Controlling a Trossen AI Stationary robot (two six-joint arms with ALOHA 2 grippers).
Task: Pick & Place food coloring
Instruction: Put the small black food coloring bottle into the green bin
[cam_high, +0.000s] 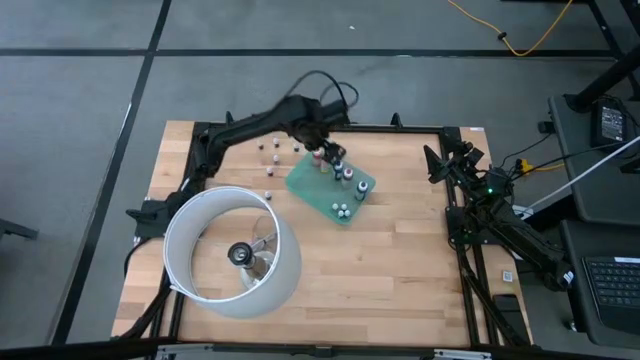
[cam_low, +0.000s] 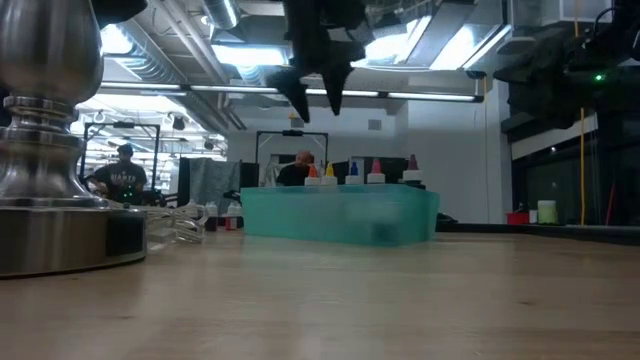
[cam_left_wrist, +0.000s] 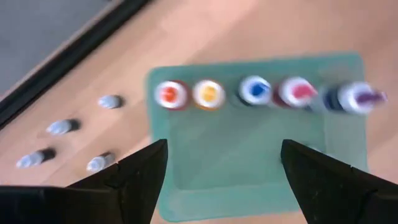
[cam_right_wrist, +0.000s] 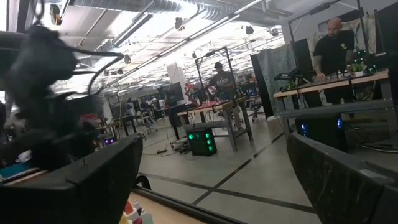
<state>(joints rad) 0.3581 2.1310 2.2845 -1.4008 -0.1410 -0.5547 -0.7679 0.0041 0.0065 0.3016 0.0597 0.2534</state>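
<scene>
Wooden tabletop (cam_high: 400, 260) of pale butcher-block planks, framed by dark rails, seen from above on a grey floor. Near its far edge lies a green bin (cam_high: 331, 186), turned at an angle. A row of tiny food coloring bottles (cam_left_wrist: 255, 91) stands along one edge of the bin: orange, yellow, blue, pink and a dark one with a purple tip. A few more small bottles (cam_high: 342, 211) stand at the bin's near corner. Several pale grey-white bottles (cam_left_wrist: 61, 127) lie or stand on the bare wood just beside the bin, towards the left arm's base.

The left gripper (cam_high: 322, 143) hangs above the row of coloured bottles, clear of them. Its two dark fingers (cam_left_wrist: 140, 171) are spread wide apart, with nothing between them and touching nothing.

The right gripper (cam_high: 441, 163) waits at the right edge of the table, well apart from the bin, its fingers also spread wide and empty.

A large white ring lamp (cam_high: 232, 250) on a metal base sits at the near left of the table. People stand at benches in the room beyond.
</scene>
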